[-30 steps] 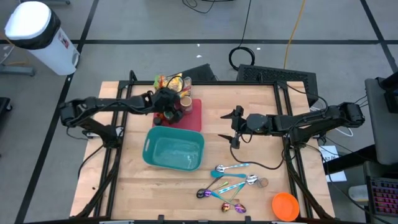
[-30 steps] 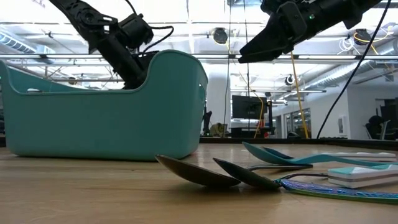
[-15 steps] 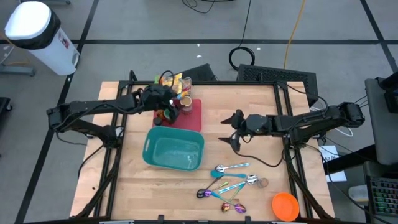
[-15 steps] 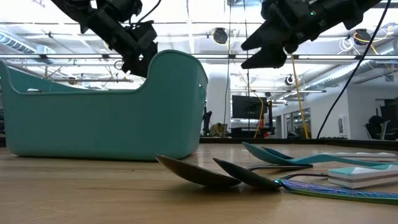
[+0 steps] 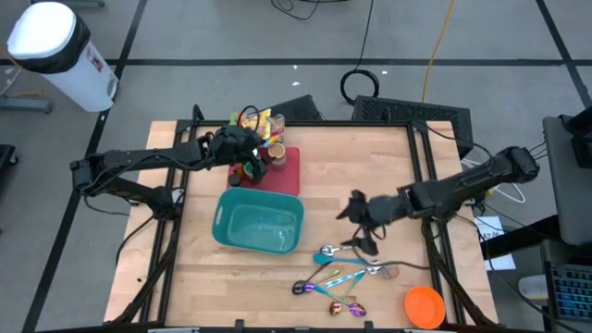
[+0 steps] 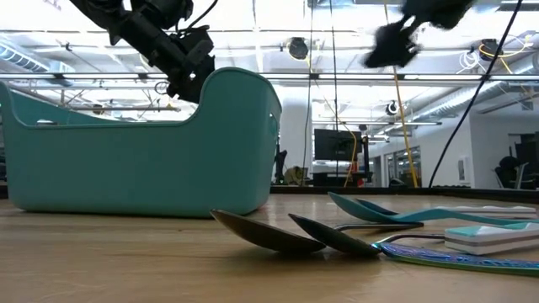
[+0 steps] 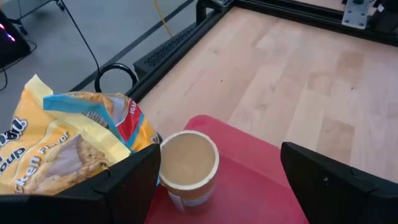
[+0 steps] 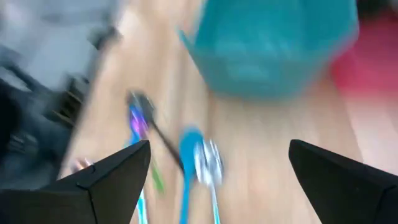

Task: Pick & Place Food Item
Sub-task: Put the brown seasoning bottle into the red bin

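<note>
Both pincers were spread wide, gripping nothing. Left pincer (image 5: pixel 242 153) hung over the food pile (image 5: pixel 259 139) at the worktop's far edge, holding still; right pincer (image 5: pixel 361 227) hovered above the spoons (image 5: pixel 344 268).

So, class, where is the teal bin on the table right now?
In the high view the teal bin sits left of centre, just in front of the red mat, with the spoons to its front right.
</note>
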`<state>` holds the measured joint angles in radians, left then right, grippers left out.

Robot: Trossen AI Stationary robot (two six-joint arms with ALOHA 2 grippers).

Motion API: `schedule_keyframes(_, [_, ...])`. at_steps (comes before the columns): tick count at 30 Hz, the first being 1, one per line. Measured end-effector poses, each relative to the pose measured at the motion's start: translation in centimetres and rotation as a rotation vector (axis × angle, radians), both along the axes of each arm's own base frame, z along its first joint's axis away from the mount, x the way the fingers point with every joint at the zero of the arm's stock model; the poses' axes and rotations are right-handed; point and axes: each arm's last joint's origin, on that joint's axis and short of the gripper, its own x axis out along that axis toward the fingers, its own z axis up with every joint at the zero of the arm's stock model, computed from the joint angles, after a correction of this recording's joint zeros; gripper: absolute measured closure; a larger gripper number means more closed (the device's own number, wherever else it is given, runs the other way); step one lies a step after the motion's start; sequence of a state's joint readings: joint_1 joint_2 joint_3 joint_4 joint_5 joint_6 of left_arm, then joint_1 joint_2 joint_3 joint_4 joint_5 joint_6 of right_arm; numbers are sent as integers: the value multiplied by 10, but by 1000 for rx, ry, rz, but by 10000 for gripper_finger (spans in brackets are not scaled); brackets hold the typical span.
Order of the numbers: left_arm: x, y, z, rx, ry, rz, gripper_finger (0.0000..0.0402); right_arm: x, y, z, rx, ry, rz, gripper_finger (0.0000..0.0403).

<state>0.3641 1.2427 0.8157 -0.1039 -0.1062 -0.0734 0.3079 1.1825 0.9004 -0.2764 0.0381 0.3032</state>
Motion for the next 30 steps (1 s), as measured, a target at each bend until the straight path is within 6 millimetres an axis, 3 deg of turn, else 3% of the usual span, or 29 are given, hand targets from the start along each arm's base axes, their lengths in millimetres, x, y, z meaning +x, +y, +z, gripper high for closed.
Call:
schedule_keyframes(6, [0,0,0,-1,-1,1,66,-31,35,11,-15,394,-224,32])
schedule_keyframes(13, [0,0,0,-12,-10,9,66,-62,71,-10,71,716,-383,55])
schedule_keyframes(23, [0,0,0,-94,-53,63,66,-72,108,-42,-42,814,-391,65])
schedule_keyframes(30, [0,0,0,-117,-65,76,66,-72,122,-57,-87,832,-378,69])
